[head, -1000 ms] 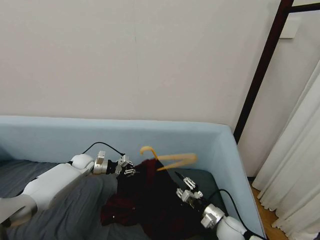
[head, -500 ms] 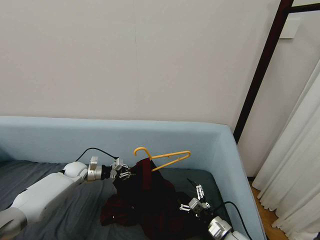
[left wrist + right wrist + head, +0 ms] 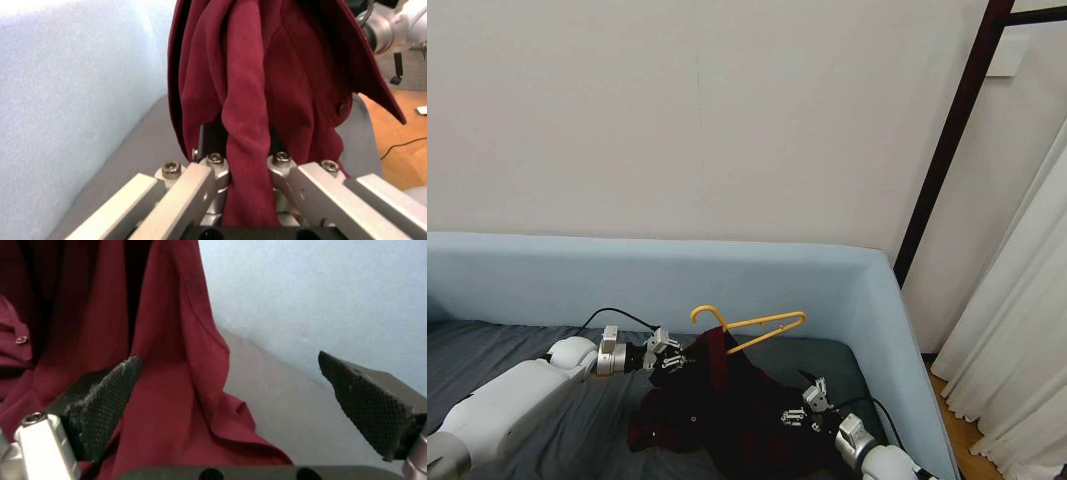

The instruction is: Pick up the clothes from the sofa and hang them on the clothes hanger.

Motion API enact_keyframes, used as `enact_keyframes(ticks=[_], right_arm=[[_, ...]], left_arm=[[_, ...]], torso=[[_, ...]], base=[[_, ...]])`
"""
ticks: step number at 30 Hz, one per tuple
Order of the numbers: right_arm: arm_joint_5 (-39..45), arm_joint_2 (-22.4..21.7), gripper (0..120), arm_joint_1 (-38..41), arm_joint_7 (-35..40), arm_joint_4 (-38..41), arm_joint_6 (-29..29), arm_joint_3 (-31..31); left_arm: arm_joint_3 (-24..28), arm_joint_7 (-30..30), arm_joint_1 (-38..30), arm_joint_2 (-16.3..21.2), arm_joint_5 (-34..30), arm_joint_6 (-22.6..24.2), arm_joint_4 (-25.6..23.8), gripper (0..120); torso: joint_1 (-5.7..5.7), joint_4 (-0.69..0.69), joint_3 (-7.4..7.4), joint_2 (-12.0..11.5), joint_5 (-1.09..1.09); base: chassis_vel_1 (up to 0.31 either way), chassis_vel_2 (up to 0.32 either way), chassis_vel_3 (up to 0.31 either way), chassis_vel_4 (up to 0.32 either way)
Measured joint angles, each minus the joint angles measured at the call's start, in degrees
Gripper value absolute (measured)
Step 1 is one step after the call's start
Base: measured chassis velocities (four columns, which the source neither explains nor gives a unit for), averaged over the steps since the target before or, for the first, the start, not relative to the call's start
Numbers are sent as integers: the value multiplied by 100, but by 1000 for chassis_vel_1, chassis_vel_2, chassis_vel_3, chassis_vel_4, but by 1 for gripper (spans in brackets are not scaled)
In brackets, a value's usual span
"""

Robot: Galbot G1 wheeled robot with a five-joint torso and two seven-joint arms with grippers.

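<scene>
The red shirt (image 3: 717,395) with the yellow hanger (image 3: 762,323) in it is pinched by the left gripper (image 3: 670,358) over the sofa (image 3: 527,275), carried slightly lower than before, while the right gripper (image 3: 812,405), pulled back, is spread wide beside its hem.

- No text, label, brand, number or sign is showing readably in any of the views.
</scene>
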Motion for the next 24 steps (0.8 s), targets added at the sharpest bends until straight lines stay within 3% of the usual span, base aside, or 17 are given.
enact_keyframes(ticks=[20,24], right_arm=[[394,748,100,437,-140,-1233,-218,-260],[406,820,90,437,-141,-1331,-219,-254]], left_arm=[[-51,137,-50,9,-6,0,79,1],[-22,151,-50,9,-5,0,66,1]], torso=[[0,0,0,-1,1],[1,-1,0,-1,0]], base=[[0,0,0,0],[0,0,0,0]])
